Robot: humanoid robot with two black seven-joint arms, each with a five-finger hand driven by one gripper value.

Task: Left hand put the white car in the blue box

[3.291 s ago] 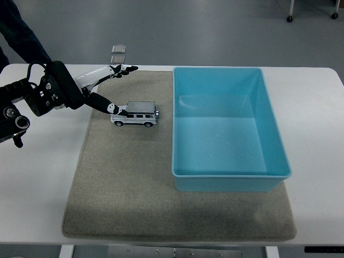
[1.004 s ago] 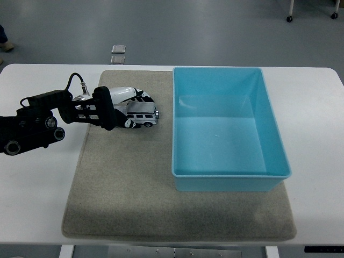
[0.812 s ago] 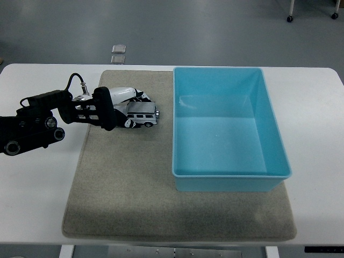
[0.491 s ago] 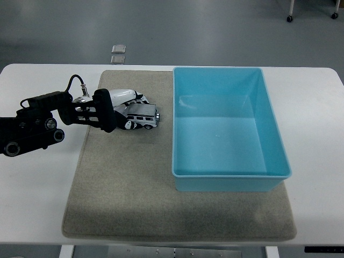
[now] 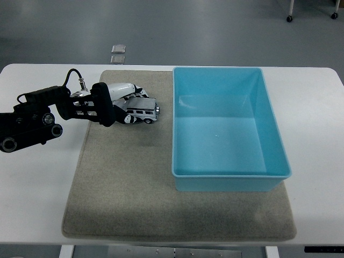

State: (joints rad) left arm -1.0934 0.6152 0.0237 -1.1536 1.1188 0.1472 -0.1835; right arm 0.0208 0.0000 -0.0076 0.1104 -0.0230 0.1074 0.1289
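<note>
The white toy car (image 5: pixel 144 112) is at the upper left of the grey mat, its rear end toward the blue box (image 5: pixel 228 129). My left hand (image 5: pixel 128 105) comes in from the left edge and its fingers are curled around the car's front end, gripping it. The car looks slightly lifted and tilted in the grasp. The blue box stands open and empty to the right of the car, its left wall a short gap from the car's rear. My right arm does not show.
A grey felt mat (image 5: pixel 134 183) covers the middle of the white table (image 5: pixel 37 183) and lies under the box. Two small square tiles (image 5: pixel 118 54) lie on the floor beyond the table's far edge.
My left hand reached down from the mat's upper left and closed on the car. In the last half second hand and car rose a little and shifted up.
</note>
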